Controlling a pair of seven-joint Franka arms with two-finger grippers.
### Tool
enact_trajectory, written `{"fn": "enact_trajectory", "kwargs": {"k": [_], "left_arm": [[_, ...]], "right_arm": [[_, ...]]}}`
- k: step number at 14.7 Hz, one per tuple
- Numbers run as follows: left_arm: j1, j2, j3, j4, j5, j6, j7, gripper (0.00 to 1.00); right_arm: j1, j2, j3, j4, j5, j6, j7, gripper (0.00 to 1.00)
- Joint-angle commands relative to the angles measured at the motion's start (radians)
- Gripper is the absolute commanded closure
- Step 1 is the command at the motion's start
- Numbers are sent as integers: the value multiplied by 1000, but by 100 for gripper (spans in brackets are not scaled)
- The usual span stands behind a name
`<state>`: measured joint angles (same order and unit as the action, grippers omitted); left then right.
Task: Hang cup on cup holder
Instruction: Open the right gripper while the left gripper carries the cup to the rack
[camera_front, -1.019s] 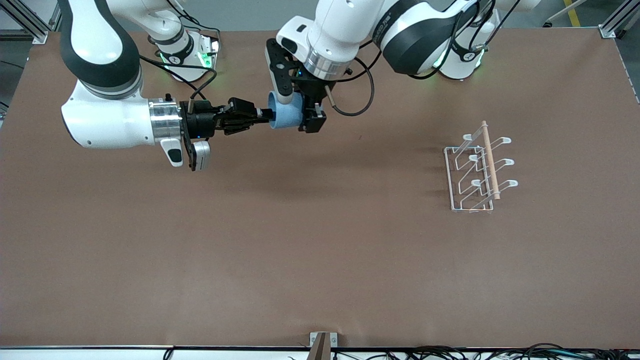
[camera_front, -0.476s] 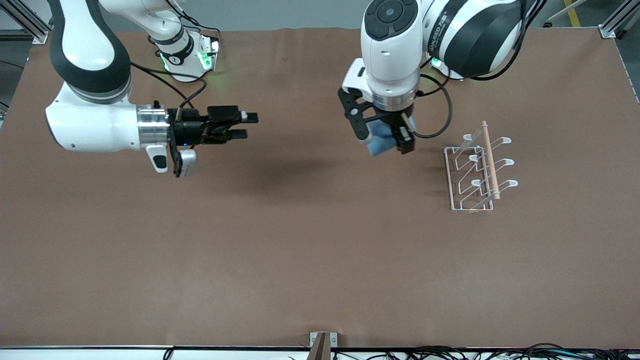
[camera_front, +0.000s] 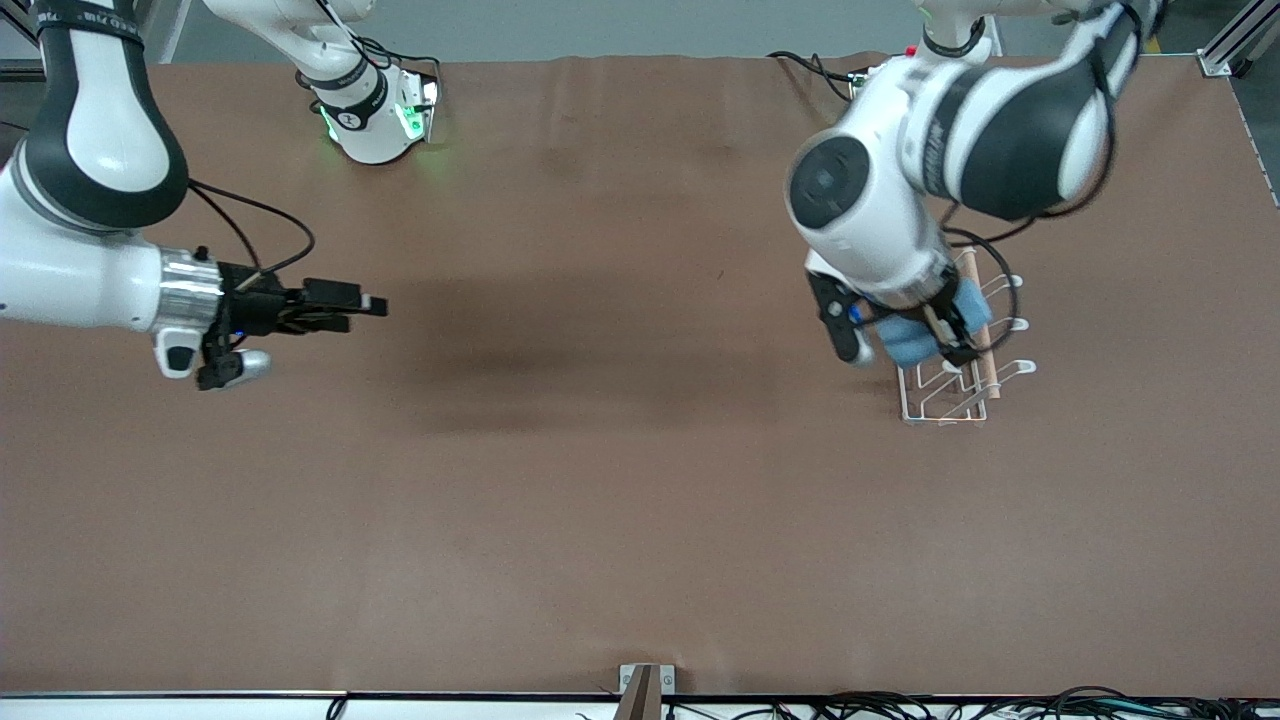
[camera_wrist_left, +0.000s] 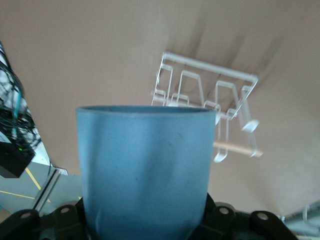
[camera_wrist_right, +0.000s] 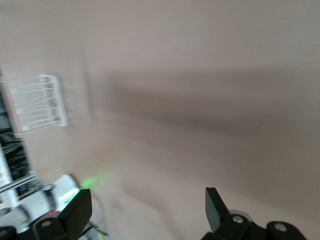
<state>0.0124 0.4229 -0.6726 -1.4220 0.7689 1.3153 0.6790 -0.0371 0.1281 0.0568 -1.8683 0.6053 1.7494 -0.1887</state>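
One second ago I handed over; now left gripper (camera_front: 925, 335), clamped on the cup (camera_front: 915, 340), hangs over the cup holder (camera_front: 945, 405), while right gripper (camera_front: 365, 305) waits apart.

Brown table (camera_front: 600, 520), cup holder (camera_front: 945, 400) standing on it twd left arm's end

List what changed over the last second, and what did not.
The right gripper let go of the cup and pulled back to its own end, open. The left gripper carried the cup over the cup holder. The holder stayed put.
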Motion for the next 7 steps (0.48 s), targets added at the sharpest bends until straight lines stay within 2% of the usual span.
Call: {"fn": "enact_trajectory", "kwargs": {"k": [1, 3, 6, 7], "left_arm": [[46, 10, -10, -23, 77, 4, 48, 59], [40, 31, -10, -70, 156, 4, 57, 59], [35, 60, -10, -159, 263, 4, 57, 59], [29, 60, -10, -199, 297, 4, 57, 59]], "right_arm": [[-46, -16, 15, 11, -177, 25, 0, 0], [-59, -21, 14, 20, -324, 77, 5, 0], [-55, -19, 20, 153, -507, 62, 110, 0], [-46, -19, 23, 211, -536, 32, 174, 0]]}}
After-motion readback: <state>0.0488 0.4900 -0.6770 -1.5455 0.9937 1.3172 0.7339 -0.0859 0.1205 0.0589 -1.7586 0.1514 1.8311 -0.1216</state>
